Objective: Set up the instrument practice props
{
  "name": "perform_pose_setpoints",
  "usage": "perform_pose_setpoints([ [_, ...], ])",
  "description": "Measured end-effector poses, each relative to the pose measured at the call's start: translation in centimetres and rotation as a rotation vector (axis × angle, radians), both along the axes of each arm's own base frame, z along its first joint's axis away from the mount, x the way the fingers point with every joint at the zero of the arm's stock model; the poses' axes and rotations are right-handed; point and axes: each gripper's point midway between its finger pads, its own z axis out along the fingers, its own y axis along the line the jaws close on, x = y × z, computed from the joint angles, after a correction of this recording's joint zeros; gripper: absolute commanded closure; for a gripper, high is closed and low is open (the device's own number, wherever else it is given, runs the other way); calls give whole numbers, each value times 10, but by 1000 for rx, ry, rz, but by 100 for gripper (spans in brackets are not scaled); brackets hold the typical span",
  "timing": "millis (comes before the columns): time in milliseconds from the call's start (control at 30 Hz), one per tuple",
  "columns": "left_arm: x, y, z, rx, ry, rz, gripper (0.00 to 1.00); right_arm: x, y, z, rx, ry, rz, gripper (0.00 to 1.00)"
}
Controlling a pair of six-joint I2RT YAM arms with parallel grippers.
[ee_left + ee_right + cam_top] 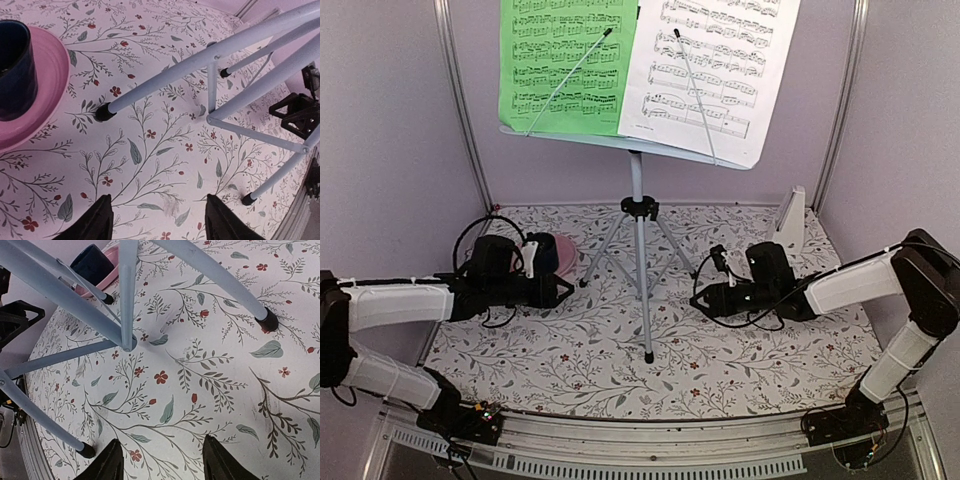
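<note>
At the near edge the left arm and right arm reach low over the table, which wears a floral cloth. They point at each other from either side of the music stand. The left jaws and right jaws are both parted, with only cloth between their dark tips, and grasp nothing.

The stand is at mid-table, its pale grey metal pole upright on three splayed tubular legs. The wrist views show up close the black rubber feet and thin cross-braces. The left wrist view also shows the dark blue cup standing on the glossy pink plate, just beside one foot.

Only the top view shows the rest. The small white metronome, a slim pyramid with its apex up, sits at the far right corner. On the stand's desk, facing the arms, the green sheet lies left and the white sheet right, each crossed by a thin wire.
</note>
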Motion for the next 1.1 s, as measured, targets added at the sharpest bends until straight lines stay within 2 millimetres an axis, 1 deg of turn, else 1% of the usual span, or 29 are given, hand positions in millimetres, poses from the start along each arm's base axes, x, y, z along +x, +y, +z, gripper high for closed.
perform_pose_setpoints([
  [200,12,-14,-34,1,52,-15,48,26,6,-22,-31,29,-30,52],
  [300,20,-21,-53,7,87,-20,52,40,10,-26,-34,31,-42,54],
  [400,31,-29,-65,5,105,-20,56,52,13,-31,-34,36,-53,58],
  [567,49,-39,-77,0,117,-13,63,68,9,-44,-37,62,-83,64],
  [733,57,-41,-86,7,123,-2,71,79,1,-58,-42,101,-120,71],
  [900,62,-39,-92,13,131,10,79,91,1,-60,-29,110,-140,74],
  [1100,74,-33,-96,15,134,31,84,103,0,-60,-18,112,-162,77],
])
